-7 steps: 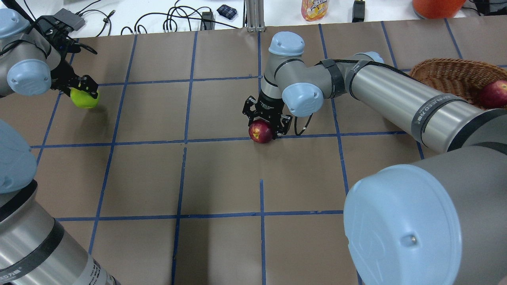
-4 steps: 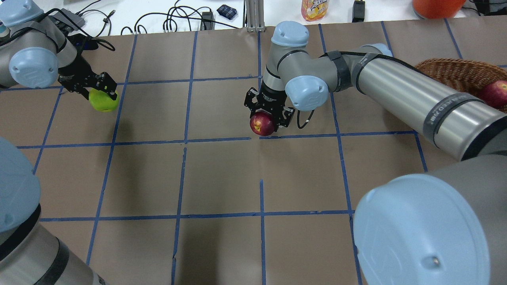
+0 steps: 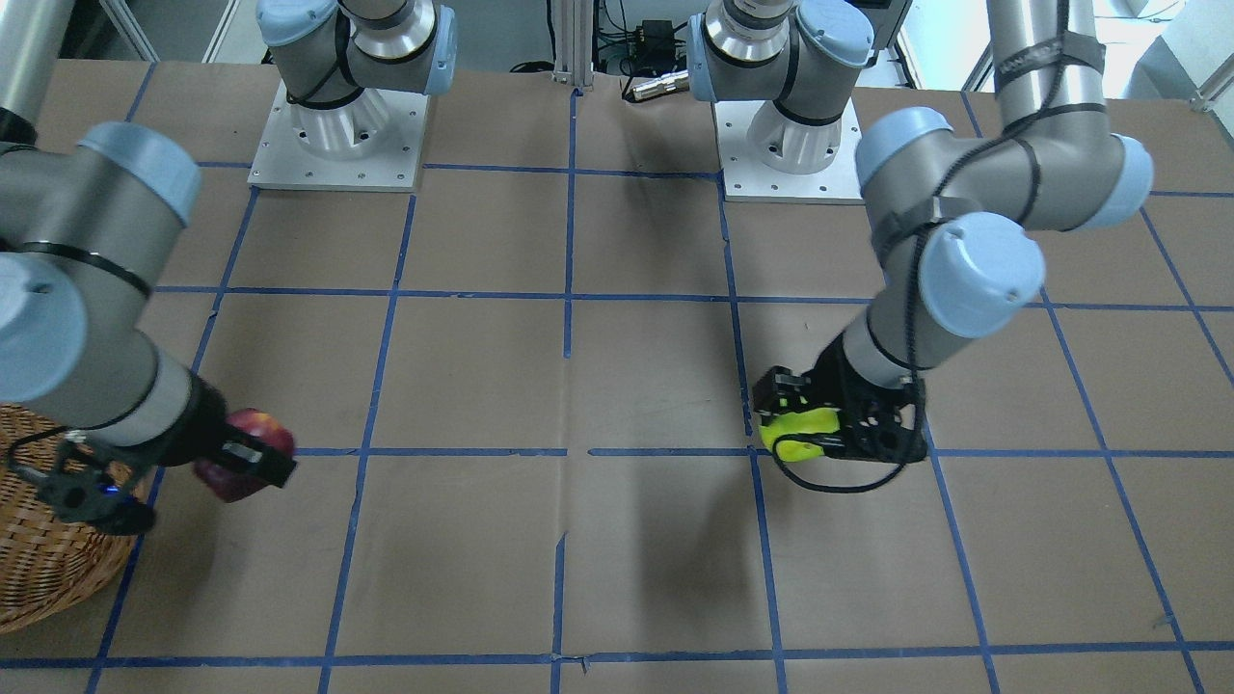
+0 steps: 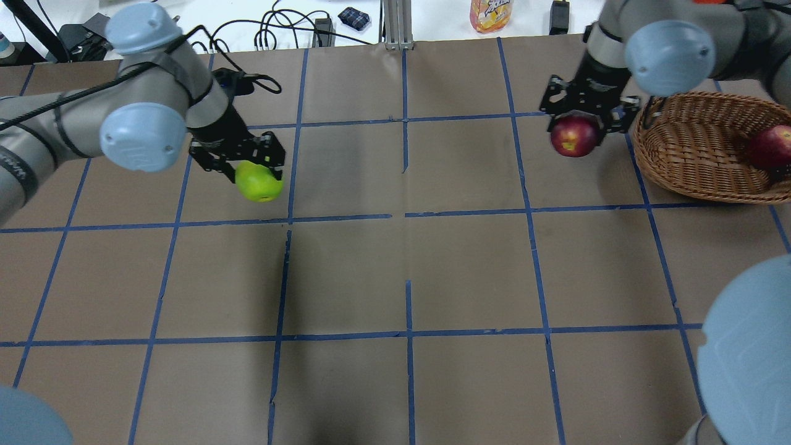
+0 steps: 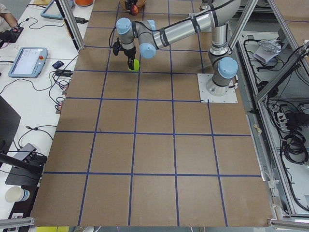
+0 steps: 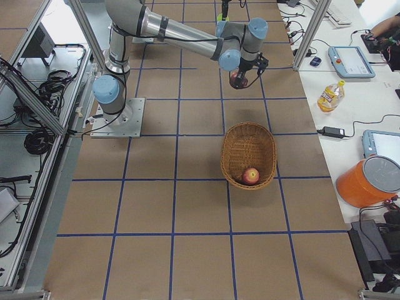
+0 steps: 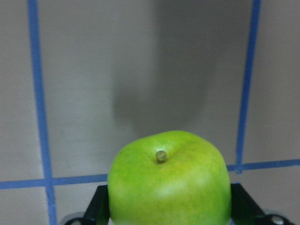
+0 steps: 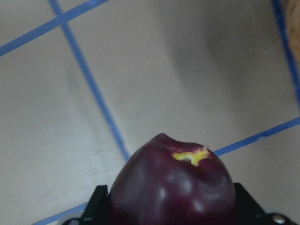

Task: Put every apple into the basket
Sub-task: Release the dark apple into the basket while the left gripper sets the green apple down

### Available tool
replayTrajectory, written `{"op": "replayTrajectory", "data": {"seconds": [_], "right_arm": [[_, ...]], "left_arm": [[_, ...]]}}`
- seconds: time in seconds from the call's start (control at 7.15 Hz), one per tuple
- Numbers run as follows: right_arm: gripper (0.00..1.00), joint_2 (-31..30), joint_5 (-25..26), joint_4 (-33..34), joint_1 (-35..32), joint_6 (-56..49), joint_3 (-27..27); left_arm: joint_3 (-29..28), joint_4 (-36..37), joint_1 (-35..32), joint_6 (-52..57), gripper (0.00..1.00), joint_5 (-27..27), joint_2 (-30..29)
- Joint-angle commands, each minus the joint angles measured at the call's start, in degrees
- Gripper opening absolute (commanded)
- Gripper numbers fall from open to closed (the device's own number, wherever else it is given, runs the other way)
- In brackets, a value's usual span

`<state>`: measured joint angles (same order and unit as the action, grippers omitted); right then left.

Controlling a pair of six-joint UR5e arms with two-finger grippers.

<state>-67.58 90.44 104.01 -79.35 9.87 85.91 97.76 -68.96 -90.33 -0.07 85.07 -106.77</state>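
Observation:
My left gripper [image 4: 256, 170] is shut on the lime green apple [image 4: 258, 182] and holds it above the table left of centre; the apple fills the lower middle of the left wrist view [image 7: 168, 180]. My right gripper [image 4: 581, 120] is shut on the dark maroon apple [image 4: 574, 136] with a yellow spot [image 8: 190, 156], held above the table just left of the wicker basket [image 4: 692, 154]. The red apple [image 4: 771, 147] lies inside the basket at its right side. In the front view the green apple [image 3: 798, 431] is at centre right and the maroon apple [image 3: 246, 453] is beside the basket [image 3: 39, 569].
Brown table paper with a blue tape grid. Cables, a drink bottle [image 4: 491, 13] and an orange container lie beyond the far table edge. The arms' bases [image 3: 337, 125] stand at the robot's side.
My right gripper has carried the maroon apple from the table's centre rightward to the basket's left rim. My left gripper has carried the green apple rightward toward the centre.

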Motion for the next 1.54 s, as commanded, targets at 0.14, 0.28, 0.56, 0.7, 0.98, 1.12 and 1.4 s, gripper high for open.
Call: {"op": "replayTrajectory", "data": {"seconds": [0.14, 0.28, 0.56, 0.7, 0.98, 1.12, 1.4], "right_arm": [[0.0, 3.5, 4.3, 7.0, 15.0, -29.0, 0.0], [0.0, 6.3, 5.8, 11.5, 18.2, -34.6, -0.1], [0.0, 7.8, 6.2, 15.1, 22.1, -41.2, -0.4], [0.0, 8.8, 6.2, 15.2, 22.9, -42.2, 0.1], [0.43, 10.3, 6.1, 16.0, 22.9, -42.1, 0.0], [0.99, 10.1, 5.7, 16.6, 22.9, -42.0, 0.0], [1.0, 8.3, 5.6, 16.1, 22.8, -41.6, -0.5]], "left_arm": [[0.6, 10.1, -19.7, -36.9, 0.38, -0.4, -3.7], [0.6, 14.1, -23.1, -38.8, 0.38, -0.5, -6.5], [0.4, 20.5, -25.6, -43.3, 0.4, 0.1, -10.2], [0.7, 20.4, -25.6, -41.0, 0.62, 0.2, -10.4], [0.9, 20.4, -25.3, -40.3, 1.0, 0.3, -9.7], [0.2, 20.0, -24.2, -39.2, 1.0, 0.1, -8.7], [-0.5, 18.7, -19.6, -33.4, 1.0, -0.3, -6.4]]}}
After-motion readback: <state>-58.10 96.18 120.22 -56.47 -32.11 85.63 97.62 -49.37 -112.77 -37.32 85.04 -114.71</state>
